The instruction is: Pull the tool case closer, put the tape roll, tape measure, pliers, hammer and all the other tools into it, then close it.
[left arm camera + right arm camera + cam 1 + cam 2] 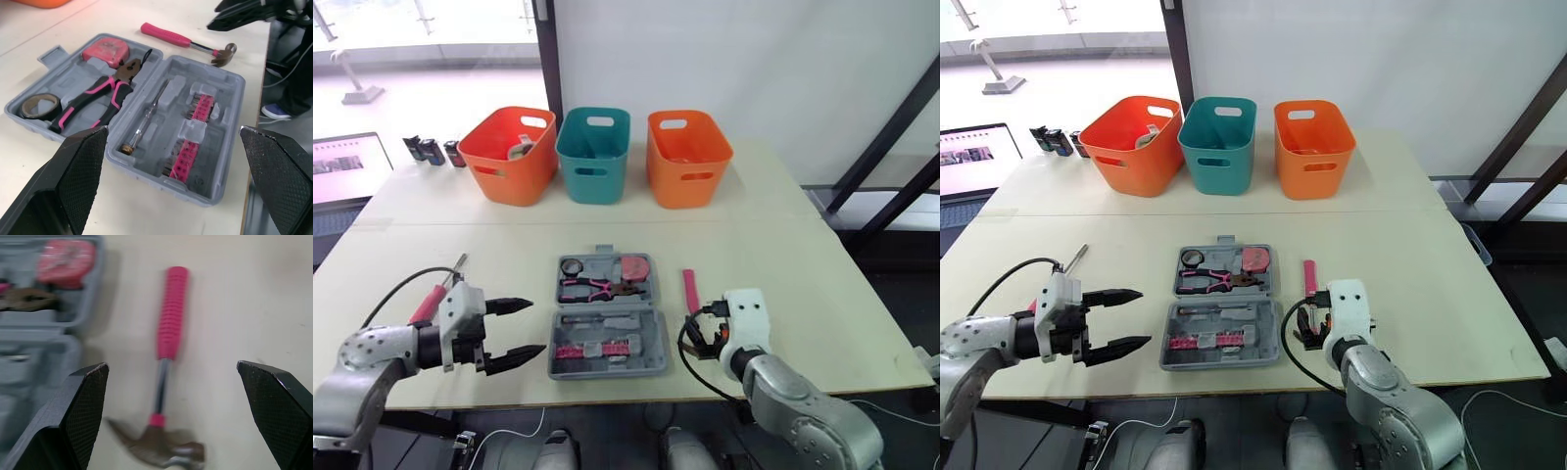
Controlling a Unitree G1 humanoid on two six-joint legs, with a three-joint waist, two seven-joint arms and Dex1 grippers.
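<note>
The grey tool case (pixel 607 315) lies open near the table's front edge. Its far half holds the tape roll (pixel 573 266), pink-handled pliers (pixel 592 286) and the pink tape measure (pixel 634 266). In its near half lie a slim tester (pixel 144 120) and pink bit strips (pixel 597 348). The hammer (pixel 166 338), pink-handled, lies on the table just right of the case. My right gripper (pixel 170 366) hangs open over it, one finger on each side. My left gripper (pixel 524 328) is open left of the case, with a pink screwdriver (pixel 433 302) on the table behind it.
Three bins stand in a row at the back: orange (pixel 514 152), teal (pixel 594 152) and orange (pixel 687 157). Small black items (pixel 429 149) sit at the back left, beside a laptop screen (pixel 347 162). Bare tabletop (pixel 783 284) lies to the right of the hammer.
</note>
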